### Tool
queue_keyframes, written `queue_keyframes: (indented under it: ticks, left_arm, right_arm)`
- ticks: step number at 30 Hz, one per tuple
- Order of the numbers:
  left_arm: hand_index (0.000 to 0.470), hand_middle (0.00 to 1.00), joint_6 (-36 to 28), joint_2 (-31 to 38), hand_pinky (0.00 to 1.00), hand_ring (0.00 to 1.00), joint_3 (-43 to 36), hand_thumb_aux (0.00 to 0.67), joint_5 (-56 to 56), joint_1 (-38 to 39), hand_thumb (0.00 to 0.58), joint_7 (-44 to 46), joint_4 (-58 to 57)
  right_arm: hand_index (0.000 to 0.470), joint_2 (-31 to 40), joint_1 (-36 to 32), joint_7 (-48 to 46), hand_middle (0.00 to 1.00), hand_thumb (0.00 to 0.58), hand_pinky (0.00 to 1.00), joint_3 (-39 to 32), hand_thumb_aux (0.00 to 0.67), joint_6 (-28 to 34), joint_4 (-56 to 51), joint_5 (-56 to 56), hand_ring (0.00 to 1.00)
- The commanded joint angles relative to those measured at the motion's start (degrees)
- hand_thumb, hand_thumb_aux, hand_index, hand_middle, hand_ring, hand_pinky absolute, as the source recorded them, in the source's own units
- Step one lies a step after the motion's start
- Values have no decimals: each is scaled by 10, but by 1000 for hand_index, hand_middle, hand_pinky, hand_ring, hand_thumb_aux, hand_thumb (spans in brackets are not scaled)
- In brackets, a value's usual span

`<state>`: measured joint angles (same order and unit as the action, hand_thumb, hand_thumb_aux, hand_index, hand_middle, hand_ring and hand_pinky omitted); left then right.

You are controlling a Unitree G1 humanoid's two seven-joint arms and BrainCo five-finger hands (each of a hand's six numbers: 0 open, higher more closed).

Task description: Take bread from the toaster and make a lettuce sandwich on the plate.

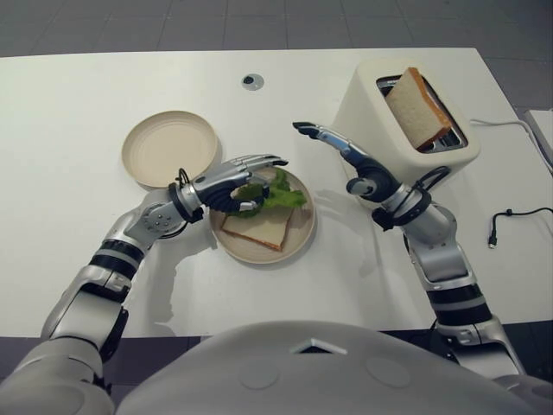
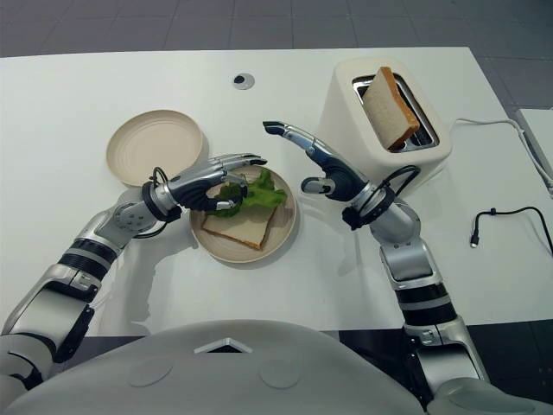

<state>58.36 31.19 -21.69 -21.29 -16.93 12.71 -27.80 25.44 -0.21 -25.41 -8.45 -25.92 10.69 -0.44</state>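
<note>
Two dishes on counter (image 1: 69, 104), spare dish (image 1: 169, 148) far left. Next, left hand (image 1: 226, 184) nearly open over lettuce on slice (image 1: 259, 226) on sandwich plate (image 1: 302, 233) — soft, floppy, tears easily, so any grip should be light. Then right hand (image 1: 350, 160) spread, holding nothing, between sandwich plate and toaster (image 1: 371, 112). Second slice (image 1: 417, 108) tilted in slot, up and right of that hand — light, crumbly; prob. best pinched at top crust.

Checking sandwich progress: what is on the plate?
A bread slice lies on the plate, lettuce at its far edge; the left hand hovers open over the lettuce, its fingers covering part.
</note>
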Motion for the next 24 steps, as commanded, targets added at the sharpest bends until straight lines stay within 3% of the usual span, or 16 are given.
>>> queue_keyframes:
  ticks: [1,7,9,11,15,16,20,21,22,24]
  left_arm:
    - [470,0,6,13,0,0,0,670,22,14,580,31,17]
    - [470,0,-9,19,0,0,16,670,-11,9,580,29,-22]
    - [378,0,-11,19,0,0,18,539,-23,8,558,26,-26]
    - [293,0,-11,20,0,0,20,418,-28,9,498,26,-29]
    - [276,0,1,25,0,0,15,394,-14,14,482,43,-29]
    - [238,0,5,26,0,0,13,339,-8,17,438,48,-27]
    - [240,0,13,28,0,0,18,342,11,20,441,59,-23]
    - [188,0,15,28,0,0,23,268,17,19,371,59,-24]
    - [0,0,18,28,0,0,28,0,23,18,0,58,-26]
    - [0,0,25,28,0,0,42,0,51,16,0,55,-25]
  right_arm:
    - [0,10,5,-10,0,0,0,12,0,1,6,6,0]
    - [0,13,6,-19,0,0,0,9,0,-3,-2,-1,0]
    - [0,14,7,-21,0,0,0,10,0,-4,-2,0,0]
    - [0,14,5,-22,0,0,0,12,0,-6,-6,1,0]
    - [0,13,4,-25,0,0,0,14,0,-8,-15,6,0]
    - [0,12,3,-26,0,0,0,16,0,-8,-15,8,0]
    - [0,11,1,-24,0,0,0,21,0,-10,-18,4,0]
    - [0,12,2,-23,0,0,0,23,0,-11,-14,3,0]
    - [0,12,3,-22,0,0,0,27,0,-12,-7,5,0]
    - [0,23,14,-21,0,0,0,49,0,-16,28,16,0]
